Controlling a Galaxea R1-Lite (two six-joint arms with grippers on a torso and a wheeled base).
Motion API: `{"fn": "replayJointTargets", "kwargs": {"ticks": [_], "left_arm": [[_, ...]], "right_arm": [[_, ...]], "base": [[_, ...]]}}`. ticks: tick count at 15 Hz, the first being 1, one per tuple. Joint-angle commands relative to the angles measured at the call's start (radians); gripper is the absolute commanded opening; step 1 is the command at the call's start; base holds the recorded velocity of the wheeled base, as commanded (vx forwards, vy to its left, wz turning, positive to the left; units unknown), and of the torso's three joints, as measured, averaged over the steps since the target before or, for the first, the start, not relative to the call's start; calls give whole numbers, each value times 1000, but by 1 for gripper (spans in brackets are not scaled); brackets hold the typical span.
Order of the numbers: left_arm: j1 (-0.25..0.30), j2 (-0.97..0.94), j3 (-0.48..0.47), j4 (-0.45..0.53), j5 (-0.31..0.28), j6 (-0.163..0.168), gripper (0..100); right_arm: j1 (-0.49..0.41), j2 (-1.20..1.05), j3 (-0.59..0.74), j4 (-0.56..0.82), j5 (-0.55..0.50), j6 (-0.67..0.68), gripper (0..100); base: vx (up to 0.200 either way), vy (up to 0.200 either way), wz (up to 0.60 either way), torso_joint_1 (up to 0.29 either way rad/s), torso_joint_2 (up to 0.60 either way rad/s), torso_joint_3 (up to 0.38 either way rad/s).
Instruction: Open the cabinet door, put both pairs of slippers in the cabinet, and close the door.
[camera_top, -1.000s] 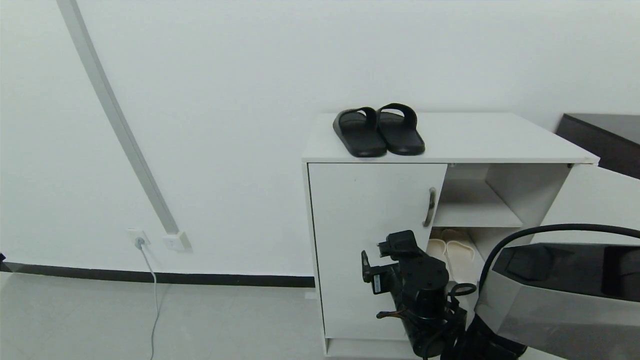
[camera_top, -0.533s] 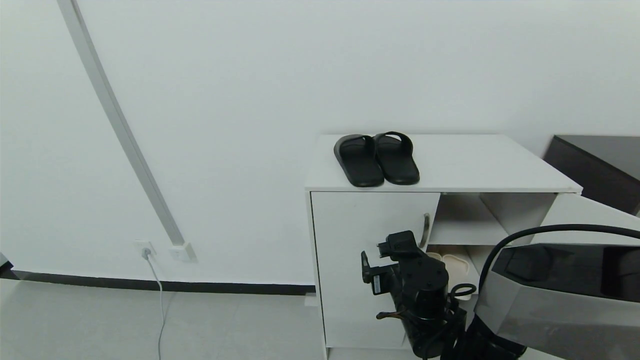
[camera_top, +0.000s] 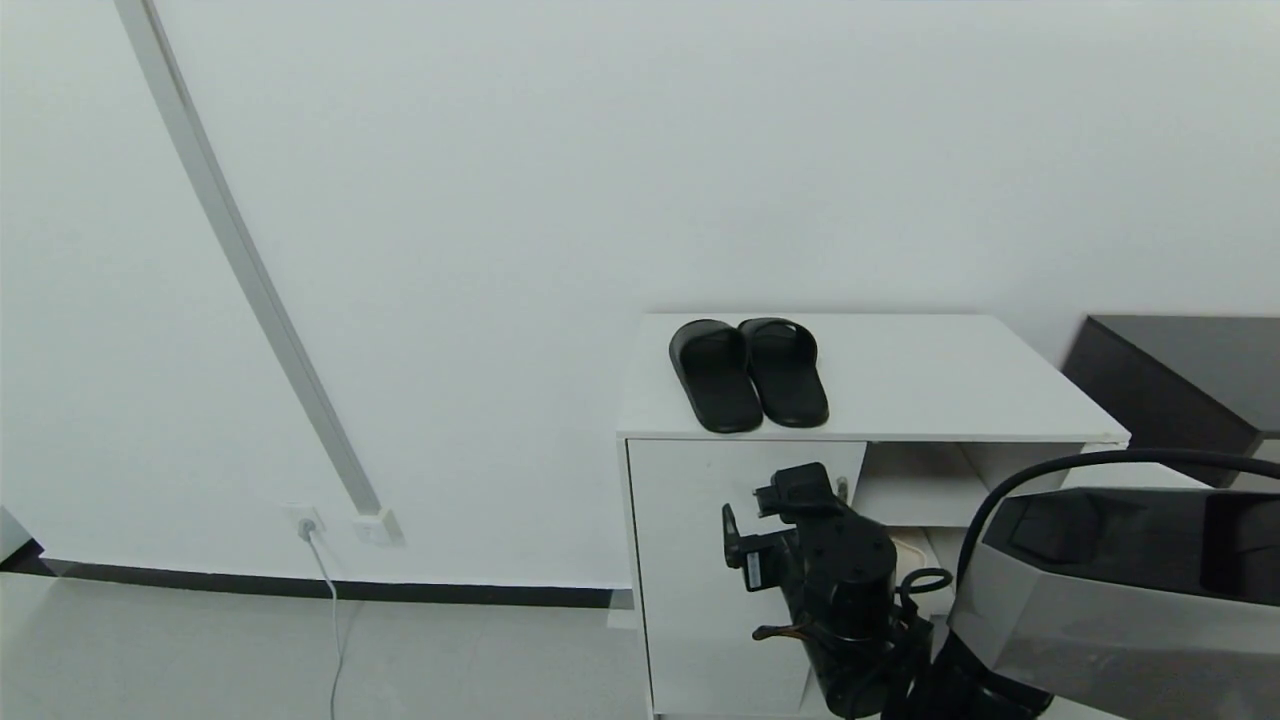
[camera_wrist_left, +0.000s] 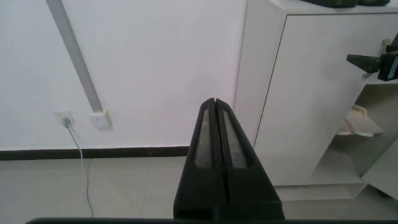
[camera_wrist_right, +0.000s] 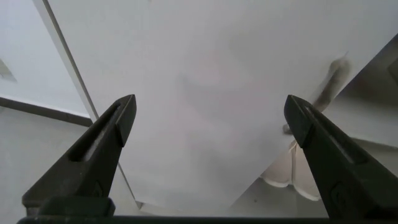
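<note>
A pair of black slippers (camera_top: 748, 375) lies side by side on the top of the white cabinet (camera_top: 930, 380). The cabinet's left door (camera_top: 700, 560) is closed, and its right door (camera_top: 1130, 475) stands open. A cream pair (camera_wrist_right: 286, 171) sits on a low shelf inside, also seen as a cream slipper (camera_wrist_left: 360, 121) in the left wrist view. My right gripper (camera_wrist_right: 210, 101) is open, close in front of the closed door near its handle (camera_wrist_right: 333, 78). My left gripper (camera_wrist_left: 214, 102) is shut and holds nothing, off to the cabinet's left side.
A dark piece of furniture (camera_top: 1170, 380) stands right of the cabinet. On the wall to the left are a slanted grey conduit (camera_top: 240, 260) and sockets (camera_top: 340, 525) with a cable hanging to the floor. The floor left of the cabinet is bare.
The head view has shifted, so the cabinet sits lower and smaller in the picture. The slippers stay on the cabinet top, and the right arm holds its place in the view.
</note>
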Motion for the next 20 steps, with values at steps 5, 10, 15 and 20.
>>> {"fn": "replayJointTargets", "kwargs": {"ticks": [5, 10, 15, 20], "left_arm": [[0, 1, 0, 0, 0, 0, 0], [0, 1, 0, 0, 0, 0, 0], [0, 1, 0, 0, 0, -3, 0], [0, 1, 0, 0, -1, -2, 0]], "right_arm": [[-1, 3, 4, -15, 1, -2, 100], [-3, 25, 15, -78, 43, -13, 100], [-4, 34, 6, -111, 46, -48, 100], [-13, -150, -117, 192, 44, -13, 100]], "base": [[0, 0, 0, 220, -498, -278], [0, 0, 0, 150, -315, -171], [0, 0, 0, 2, -11, -5], [0, 0, 0, 0, 0, 0]]}}
